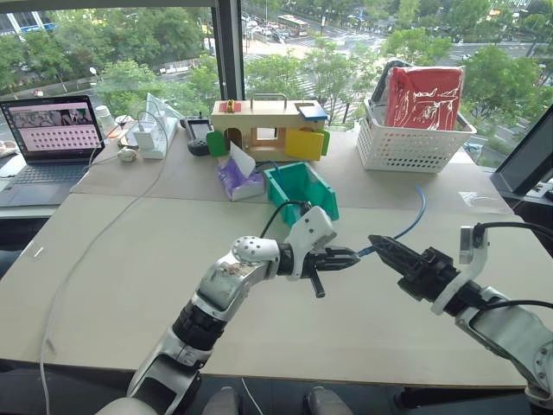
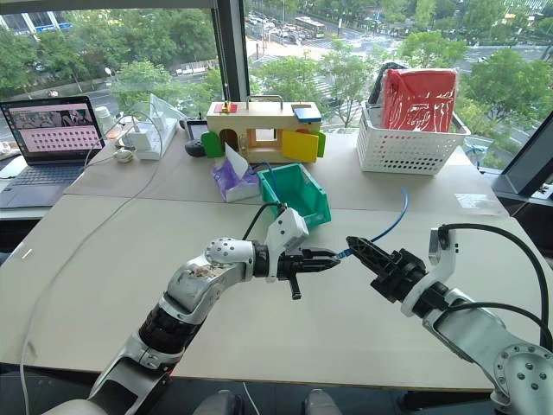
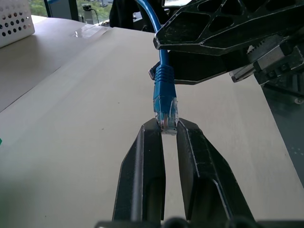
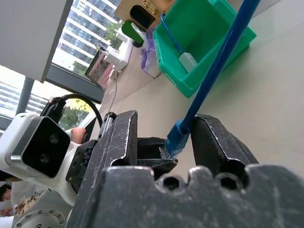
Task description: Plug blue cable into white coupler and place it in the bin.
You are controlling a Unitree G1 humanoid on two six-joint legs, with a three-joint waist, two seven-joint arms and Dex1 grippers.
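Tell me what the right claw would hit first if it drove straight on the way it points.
Most likely the left claw, tip to tip with the right claw. The blue cable plug sits between them.

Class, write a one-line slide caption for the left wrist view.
Left gripper pinches the blue cable by its clear plug.

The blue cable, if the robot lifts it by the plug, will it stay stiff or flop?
Probably floppy: the blue cable already sags in a curve behind the plug. Likely light, since the left gripper pinches only its clear tip. That small hold may slip.
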